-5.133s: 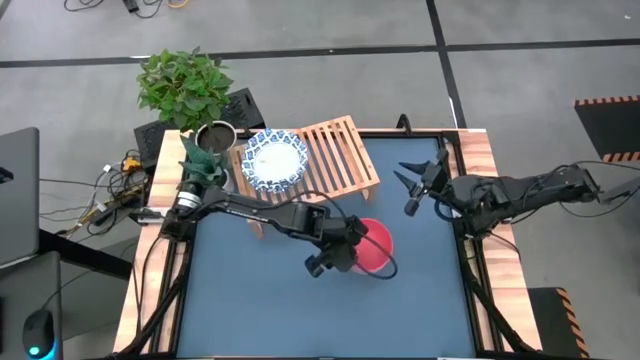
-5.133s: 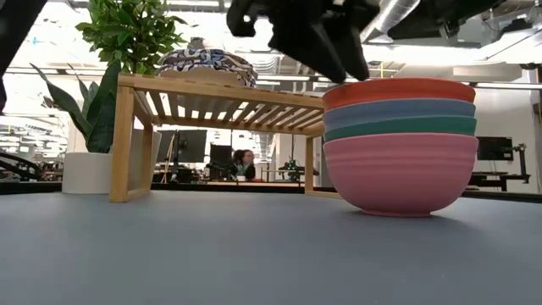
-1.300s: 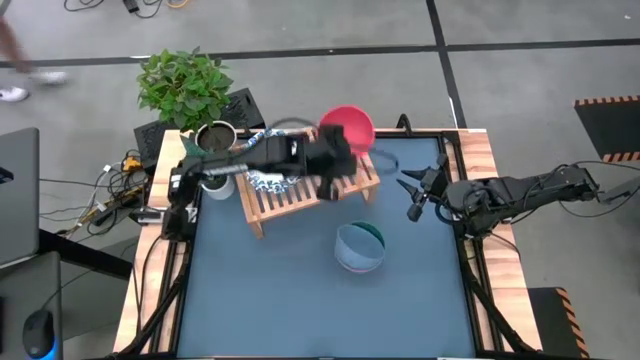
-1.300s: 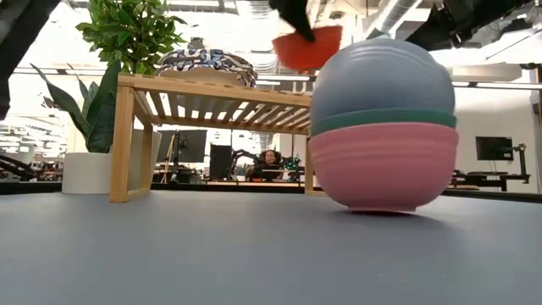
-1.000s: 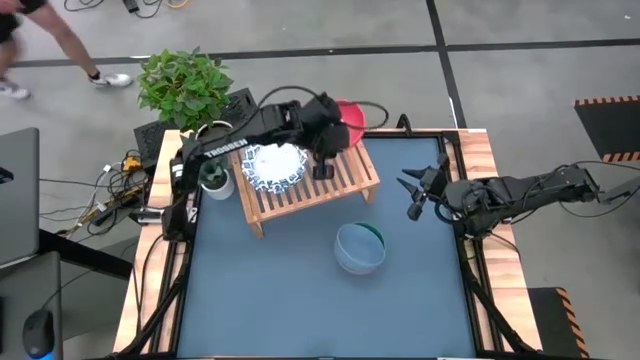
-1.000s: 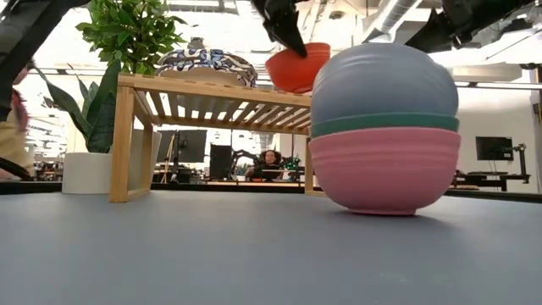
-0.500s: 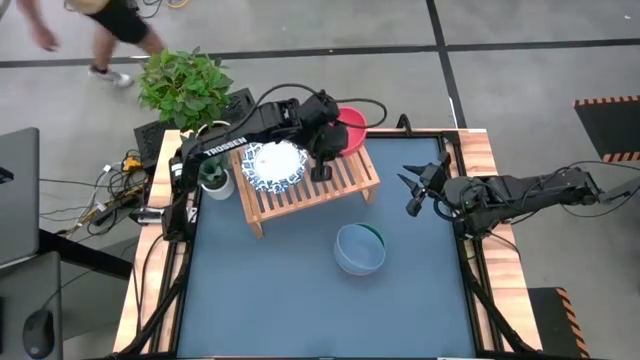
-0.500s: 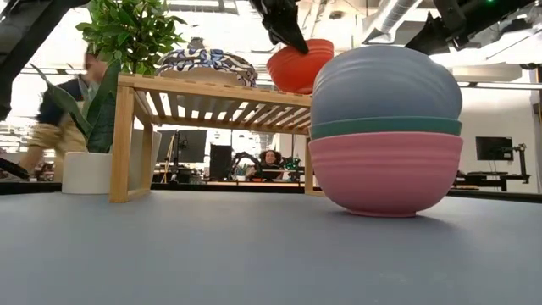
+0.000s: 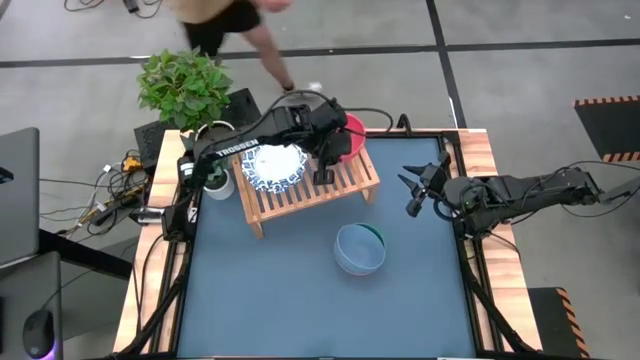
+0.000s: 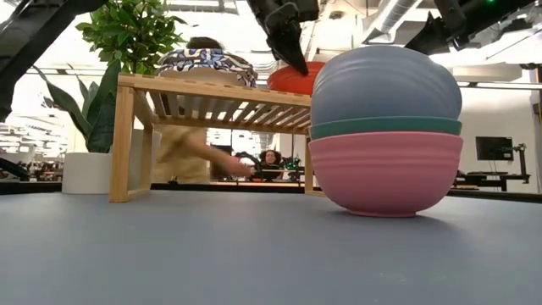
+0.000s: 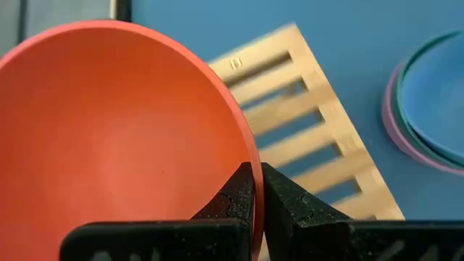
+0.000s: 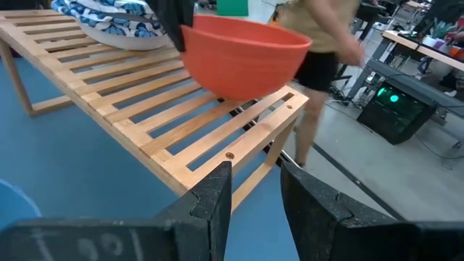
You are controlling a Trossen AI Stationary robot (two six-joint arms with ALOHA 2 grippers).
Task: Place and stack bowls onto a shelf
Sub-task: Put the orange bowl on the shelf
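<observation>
A red bowl (image 9: 352, 135) hangs over the right end of the light-wood shelf (image 9: 345, 170), with my left gripper (image 9: 333, 140) shut on it. A white bowl with a blue pattern (image 9: 275, 165) sits on the shelf's left half. On the table in front of the shelf stands a stack (image 9: 360, 248): a blue bowl (image 10: 385, 80) in a teal one, in a pink one (image 10: 385, 174). My right gripper (image 9: 413, 187) waits open above the table's right part, touching nothing. My left gripper pinches the red bowl's rim (image 11: 250, 156) on the side toward the table's left, one finger inside the bowl and one outside. The fingers (image 12: 174, 22) come down from above. The bowl is nearly level, low over the slats (image 12: 217, 123); whether its base touches them I cannot tell.
Two potted plants (image 9: 185, 85) stand at the table's far left corner beside the shelf. A person (image 9: 225, 20) walks past on the floor beyond the table's far edge. Bare blue table top (image 9: 260, 290) lies in front of the shelf.
My left gripper has carried the red bowl up off the stack, to above the shelf's right end. The bowl tilted on the way and is nearly level again. A person has walked along behind the table.
</observation>
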